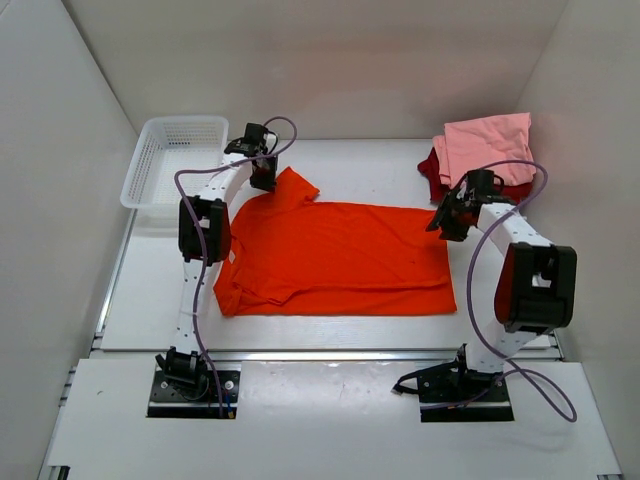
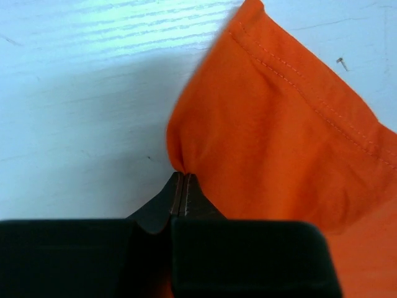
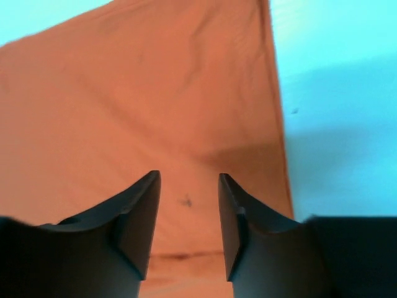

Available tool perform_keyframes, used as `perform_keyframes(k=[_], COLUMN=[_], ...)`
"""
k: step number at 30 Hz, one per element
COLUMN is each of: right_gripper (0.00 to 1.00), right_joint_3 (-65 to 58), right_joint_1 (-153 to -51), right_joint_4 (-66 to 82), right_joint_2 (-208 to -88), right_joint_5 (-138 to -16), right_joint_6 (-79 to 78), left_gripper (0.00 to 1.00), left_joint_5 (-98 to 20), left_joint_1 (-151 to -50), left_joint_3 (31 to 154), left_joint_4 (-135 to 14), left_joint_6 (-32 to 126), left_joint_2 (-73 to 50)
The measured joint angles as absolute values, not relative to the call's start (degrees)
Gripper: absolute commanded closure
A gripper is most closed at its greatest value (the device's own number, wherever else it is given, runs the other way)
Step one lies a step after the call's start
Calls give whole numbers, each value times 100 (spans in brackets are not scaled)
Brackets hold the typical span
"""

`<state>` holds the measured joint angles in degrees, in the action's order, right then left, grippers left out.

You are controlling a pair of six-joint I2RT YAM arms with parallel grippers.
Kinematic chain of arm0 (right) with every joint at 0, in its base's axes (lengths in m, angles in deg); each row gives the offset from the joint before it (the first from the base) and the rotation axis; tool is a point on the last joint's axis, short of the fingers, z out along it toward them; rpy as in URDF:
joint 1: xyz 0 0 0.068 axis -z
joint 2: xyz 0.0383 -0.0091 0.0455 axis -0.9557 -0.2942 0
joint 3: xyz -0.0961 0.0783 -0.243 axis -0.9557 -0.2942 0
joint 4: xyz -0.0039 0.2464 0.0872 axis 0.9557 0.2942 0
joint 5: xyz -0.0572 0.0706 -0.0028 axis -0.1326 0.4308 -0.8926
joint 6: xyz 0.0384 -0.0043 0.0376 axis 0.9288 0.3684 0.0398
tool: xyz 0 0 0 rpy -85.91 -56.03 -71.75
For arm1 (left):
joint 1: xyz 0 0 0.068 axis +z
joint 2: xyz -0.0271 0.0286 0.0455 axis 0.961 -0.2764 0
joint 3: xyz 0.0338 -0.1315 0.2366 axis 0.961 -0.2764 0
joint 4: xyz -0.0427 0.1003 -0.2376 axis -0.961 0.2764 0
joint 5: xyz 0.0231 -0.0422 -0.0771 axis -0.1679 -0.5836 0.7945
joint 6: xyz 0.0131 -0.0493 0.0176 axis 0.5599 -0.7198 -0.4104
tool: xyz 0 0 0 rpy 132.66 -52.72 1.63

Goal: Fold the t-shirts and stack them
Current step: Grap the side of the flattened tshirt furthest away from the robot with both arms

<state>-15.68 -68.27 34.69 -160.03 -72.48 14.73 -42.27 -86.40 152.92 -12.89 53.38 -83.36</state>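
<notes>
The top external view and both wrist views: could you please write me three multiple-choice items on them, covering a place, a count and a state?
1. Where does the white basket stand?
A. far left corner of the table
B. far right corner
C. near edge, between the arms

2. How many t-shirts show?
A. one
B. three
C. five

3. What is the left gripper doing?
A. open over bare tabletop
B. shut on the orange t-shirt
C. shut on the basket

Answers:
1 A, it sits far left in the top view.
2 B, the orange one lies spread out and the pink t-shirt lies on the dark red t-shirt.
3 B, the left wrist view shows closed jaws pinching orange cloth.
</notes>
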Motion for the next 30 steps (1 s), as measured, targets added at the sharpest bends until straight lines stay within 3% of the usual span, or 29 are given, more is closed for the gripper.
perform_keyframes(k=[7, 17, 19, 21, 24, 27, 29, 30], right_gripper=[49, 50, 54, 71, 80, 95, 88, 76], right_joint_3=[-617, 1085, 1496, 1805, 2080, 2102, 2078, 2076], right_joint_1=[-6787, -6724, -6737, -6768, -6809, -6849, -6849, -6849], right_joint_4=[3329, 3646, 3866, 4046, 4328, 4415, 4411, 4408], right_joint_2=[-17225, -18604, -18906, -19168, -19408, -19413, -19410, -19402], right_joint_5=[-7710, -8461, -8606, -8708, -8857, -8905, -8903, -8899], right_joint_6=[1552, 1565, 1535, 1489, 1449, 1430, 1436, 1441], left_gripper=[100, 100, 100, 100, 100, 100, 100, 100], left_joint_5=[-3977, -3798, -3774, -3761, -3735, -3711, -3695, -3689], left_joint_1=[-8629, -8625, -8623, -8620, -8616, -8609, -8605, -8603], left_joint_3=[15574, 14754, 14759, 14765, 14772, 14772, 14772, 14772], left_joint_4=[-920, -1381, -1377, -1364, -1322, -1311, -1313, -1313], left_joint_6=[5342, 5324, 5324, 5322, 5320, 5318, 5305, 5300], left_joint_2=[-8472, -8055, -8055, -8055, -8055, -8055, -8055, -8055])
